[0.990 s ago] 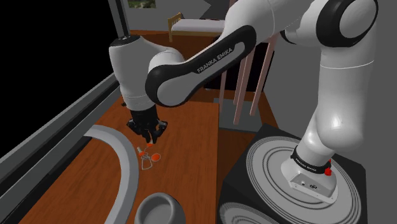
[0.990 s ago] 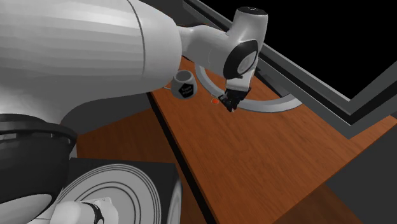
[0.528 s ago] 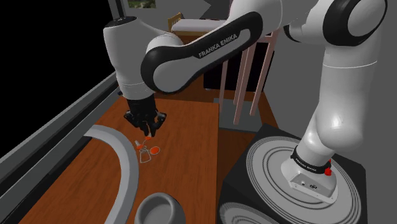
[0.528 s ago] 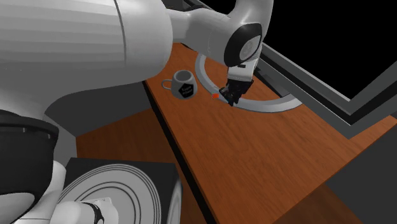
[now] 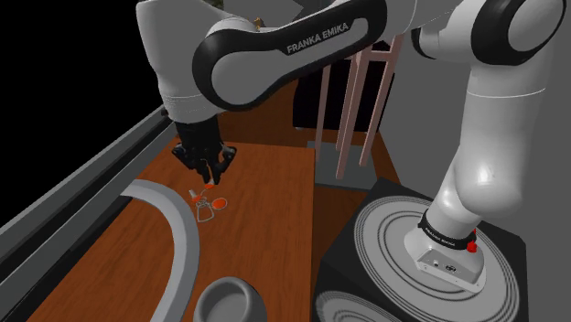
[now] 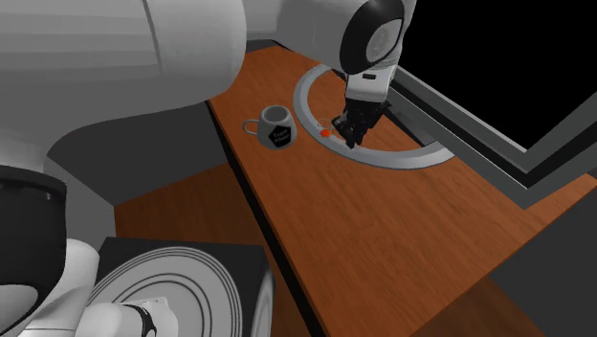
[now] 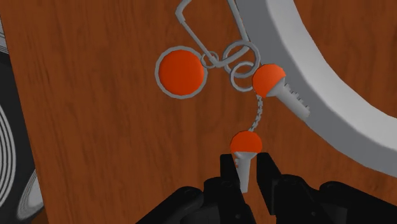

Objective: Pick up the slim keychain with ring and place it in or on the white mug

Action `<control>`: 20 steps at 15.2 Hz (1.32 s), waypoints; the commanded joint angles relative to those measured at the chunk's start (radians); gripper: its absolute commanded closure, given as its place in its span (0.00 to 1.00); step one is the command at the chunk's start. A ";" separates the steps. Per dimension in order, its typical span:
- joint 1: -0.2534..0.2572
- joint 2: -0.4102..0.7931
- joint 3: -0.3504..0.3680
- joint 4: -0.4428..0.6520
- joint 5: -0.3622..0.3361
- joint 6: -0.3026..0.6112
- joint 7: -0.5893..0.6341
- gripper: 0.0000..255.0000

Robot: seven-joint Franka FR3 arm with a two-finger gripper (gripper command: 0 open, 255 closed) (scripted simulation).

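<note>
As our gripper (image 7: 245, 167) hangs over the brown wooden surface (image 7: 95, 114), its fingers (image 7: 227, 173) pinch one orange-headed key of the slim keychain (image 7: 181, 73). We see its rings, orange disc and second key lying beside a grey curved band (image 7: 318, 70), with the white mug (image 6: 276, 127) upright nearby.
</note>
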 commanded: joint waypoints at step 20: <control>0.142 -0.167 0.134 -0.103 0.094 -0.049 0.260 1.00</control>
